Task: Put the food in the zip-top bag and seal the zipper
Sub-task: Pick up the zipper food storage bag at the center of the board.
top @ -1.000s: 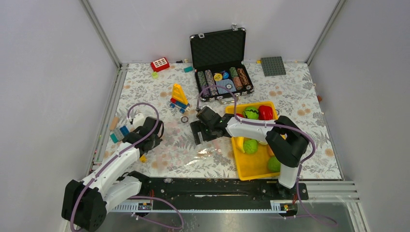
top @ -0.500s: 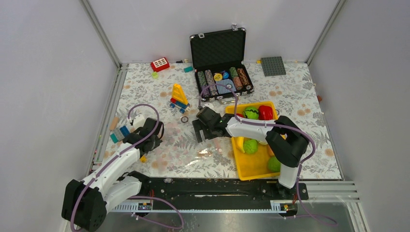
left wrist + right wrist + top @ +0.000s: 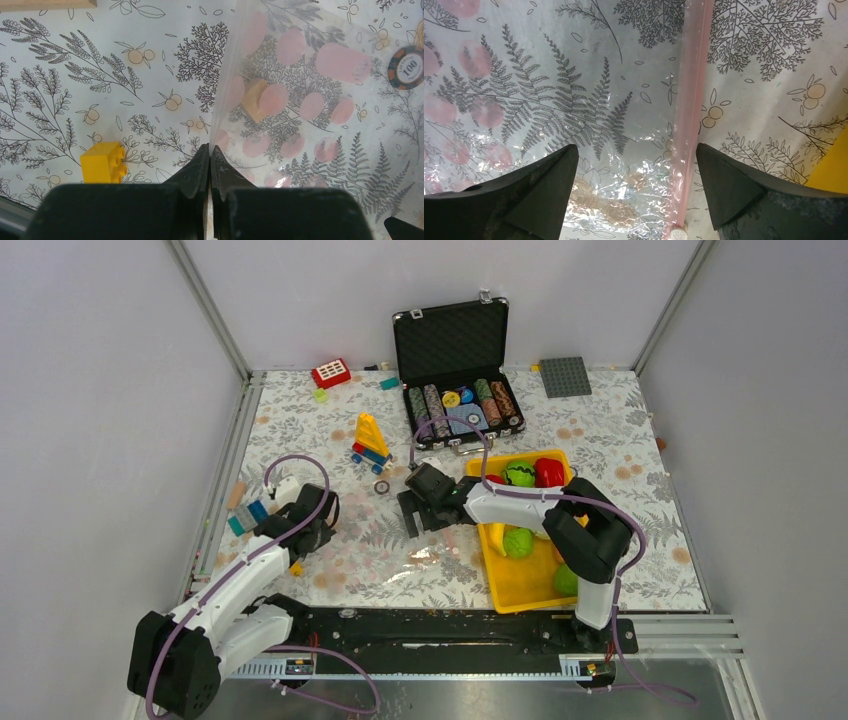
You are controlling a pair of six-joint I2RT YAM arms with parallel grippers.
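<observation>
Nearest the arm bases, the yellow tray (image 3: 520, 590) sits on the right and holds the food. One green fruit (image 3: 566, 580) lies at its near corner, half hidden behind the right arm. Another green one (image 3: 517, 542) lies midway, and a third green one (image 3: 519, 474) sits beside a red one (image 3: 549, 472) at the far end. The right forearm crosses the tray and leaves most of a yellow banana (image 3: 496, 536) in view.

Left of the tray, the zip-top bag (image 3: 300, 90) lies on the flowered table (image 3: 640, 470) and is hard to make out from above. The left gripper (image 3: 210, 150) has its fingers pressed together, pinching the bag's edge. A yellow brick (image 3: 102, 162) sits just to its left, and a wooden block (image 3: 256, 98) shows through the film. The right gripper (image 3: 636, 150) hangs over the bag with its fingers spread wide and the zipper (image 3: 689, 110) running between them.

Farther back stand a toy-brick vehicle (image 3: 370, 443), an open black case (image 3: 455, 340) with rows of poker chips (image 3: 462, 405), a red brick (image 3: 331, 372) and a grey baseplate (image 3: 565, 377).
</observation>
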